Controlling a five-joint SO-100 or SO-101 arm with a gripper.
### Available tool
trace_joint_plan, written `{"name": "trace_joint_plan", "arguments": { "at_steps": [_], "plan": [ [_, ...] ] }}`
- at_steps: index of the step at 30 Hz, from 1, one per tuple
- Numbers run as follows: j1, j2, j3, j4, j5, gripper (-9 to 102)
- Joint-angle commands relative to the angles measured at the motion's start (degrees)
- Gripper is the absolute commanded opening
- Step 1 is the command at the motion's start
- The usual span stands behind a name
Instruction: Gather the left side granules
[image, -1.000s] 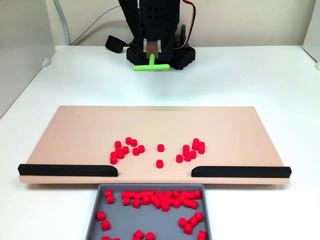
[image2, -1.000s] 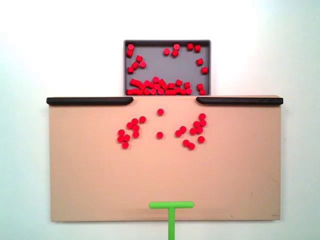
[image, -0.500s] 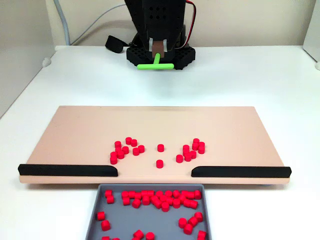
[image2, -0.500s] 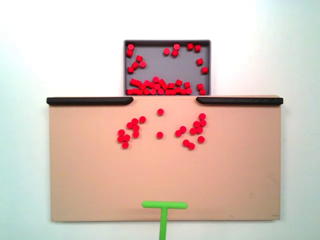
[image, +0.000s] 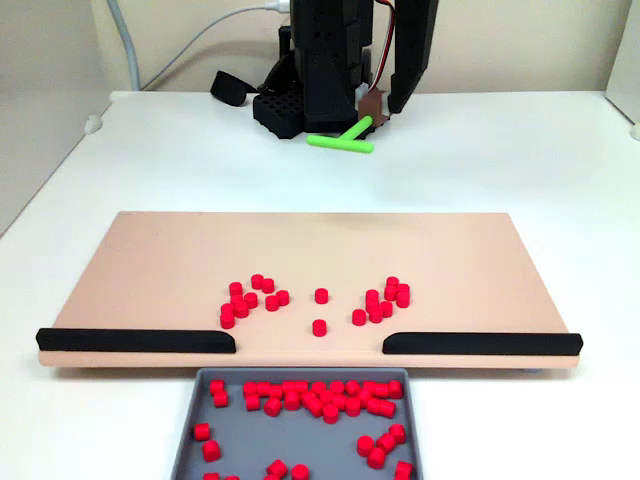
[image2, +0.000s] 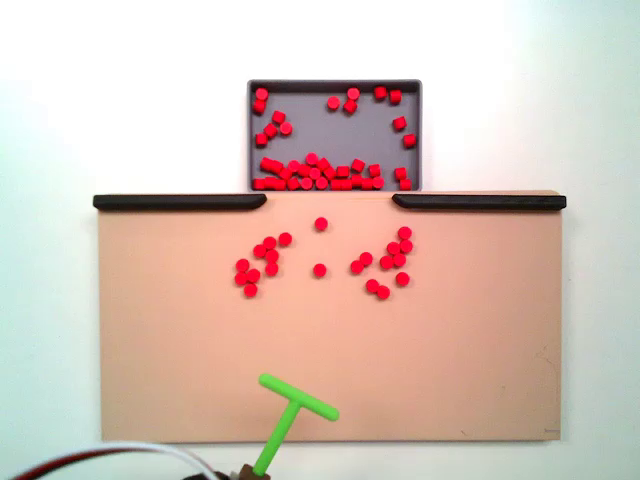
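Basically, the granules (image2: 260, 263), a loose clump of about nine small red cylinders, lie on the tan board (image2: 180, 340) a bit left of its middle in the top-down fixed view, near the far edge. In the front fixed view the same granules (image: 250, 298) sit right of centre, close to the board's near edge. In the top-down view a second clump (image2: 385, 262) lies at 3 o'clock from them, and two single pellets (image2: 320, 247) sit between the two groups.

At 12 o'clock from the granules in the top-down view run the black left rail (image2: 180, 201) and right rail (image2: 478, 201), with a gap between them opening onto the grey tray (image2: 335, 86), which already holds many red pellets.

At 6 o'clock from the granules, near the board's lower edge, is the green T-stick (image2: 292, 413), tilted, its crossbar end pointing toward 1 o'clock. In the front view the T-stick (image: 345, 138) hangs off the gripper (image: 368, 108), above the white table (image: 120, 160) and well apart from the board. The jaws look clamped on the stem, not spread.

Judgement: the granules look light, hard and smooth, so they will likely roll and scatter if hit fast. Pinching them is no use; sweep them with the crossbar's flat side, setting it down just behind the clump at its 6–7 o'clock and pushing toward the gap. Sweep not yet begun.
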Motion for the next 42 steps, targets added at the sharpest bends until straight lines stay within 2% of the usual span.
{"name": "trace_joint_plan", "arguments": {
  "at_steps": [1,9,17,28,42],
  "plan": [
    [-0.62,-3.08,-3.69,-0.26,10.72,0],
    [-5.19,-15.03,-15.03,-0.26,31.82,0],
    [-9.58,-27.07,-29.18,-0.26,45.62,0],
    [-12.74,-34.98,-38.58,-0.26,54.05,0],
    [-12.22,-43.95,-47.02,-0.26,60.73,0]
  ]
}}
